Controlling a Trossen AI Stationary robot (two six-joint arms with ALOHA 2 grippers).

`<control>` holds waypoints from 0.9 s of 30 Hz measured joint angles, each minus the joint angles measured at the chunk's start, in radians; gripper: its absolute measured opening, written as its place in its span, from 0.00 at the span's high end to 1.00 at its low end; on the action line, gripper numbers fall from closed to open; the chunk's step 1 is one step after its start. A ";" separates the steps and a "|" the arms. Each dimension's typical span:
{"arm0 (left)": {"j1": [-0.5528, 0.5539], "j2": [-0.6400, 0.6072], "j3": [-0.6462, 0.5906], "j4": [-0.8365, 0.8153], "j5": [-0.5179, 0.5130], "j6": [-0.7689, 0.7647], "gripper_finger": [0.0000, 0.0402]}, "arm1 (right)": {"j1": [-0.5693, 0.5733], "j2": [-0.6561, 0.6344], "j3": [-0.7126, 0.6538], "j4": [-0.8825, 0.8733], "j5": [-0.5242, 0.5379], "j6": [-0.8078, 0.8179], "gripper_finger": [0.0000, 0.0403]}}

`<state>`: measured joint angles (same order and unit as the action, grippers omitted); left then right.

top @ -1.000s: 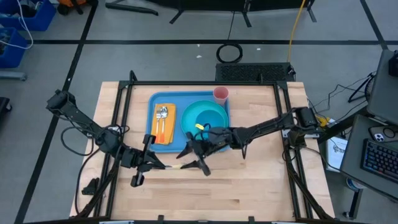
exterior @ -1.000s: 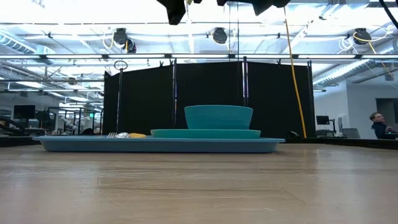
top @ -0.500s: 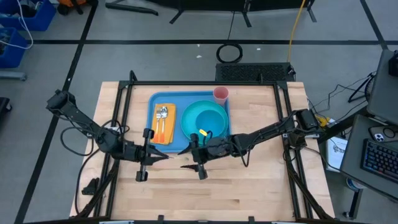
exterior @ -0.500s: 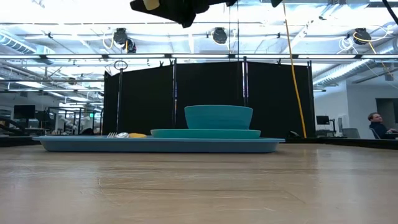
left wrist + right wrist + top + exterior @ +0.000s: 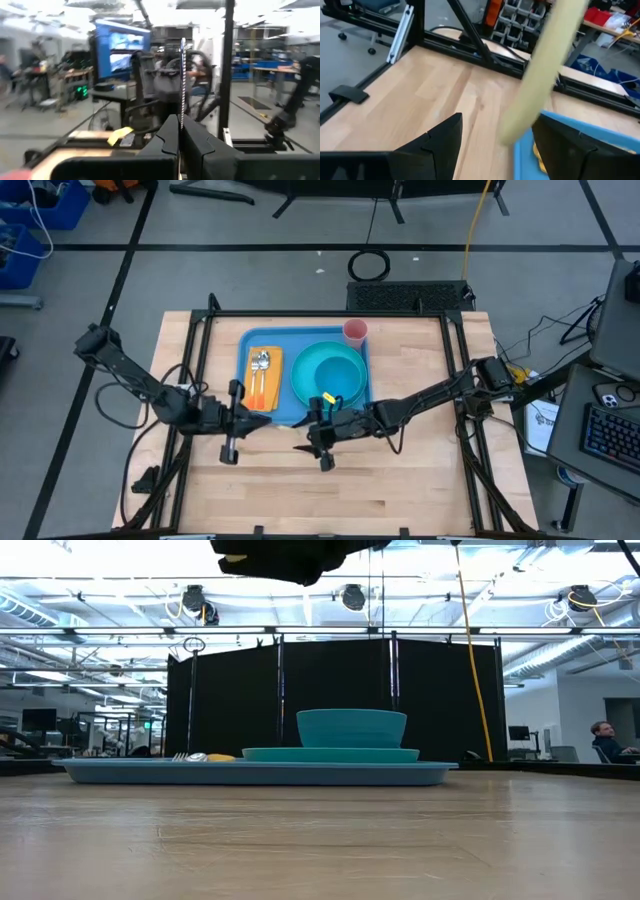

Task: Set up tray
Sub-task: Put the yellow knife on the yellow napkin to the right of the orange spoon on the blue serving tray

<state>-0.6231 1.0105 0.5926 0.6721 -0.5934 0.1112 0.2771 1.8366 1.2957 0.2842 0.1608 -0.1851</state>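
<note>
The large flat light-blue plastic tray [image 5: 305,367] looks light, stiff and slick, best gripped at its low rim; the left end effector [image 5: 179,131] is clamped on a thin serrated blade [image 5: 183,75], the right end effector [image 5: 495,140] gapes wide.

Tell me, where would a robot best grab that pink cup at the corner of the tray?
Probably by its rim, from straight above. The pink cup stands upright, mouth up, at the far right corner of the tray, with the teal plate close on its near side. One tool finger inside and one outside, on the wall facing away from the plate, looks least crowded.
</note>
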 joint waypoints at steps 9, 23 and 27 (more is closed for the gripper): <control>-0.011 -0.077 0.000 -0.117 -0.092 -0.091 1.00 | 0.022 0.000 0.000 -0.057 0.139 -0.021 0.46; -0.017 -0.081 0.000 -0.060 -0.196 -0.024 1.00 | 0.086 0.000 -0.241 0.480 0.451 -0.253 0.48; -0.003 -0.081 0.000 0.041 -0.194 0.014 1.00 | 0.086 0.000 -0.304 0.683 0.512 -0.379 0.48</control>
<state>-0.6261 0.9291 0.5926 0.7127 -0.7876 0.1248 0.3630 1.8366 0.9919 0.9669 0.6733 -0.5636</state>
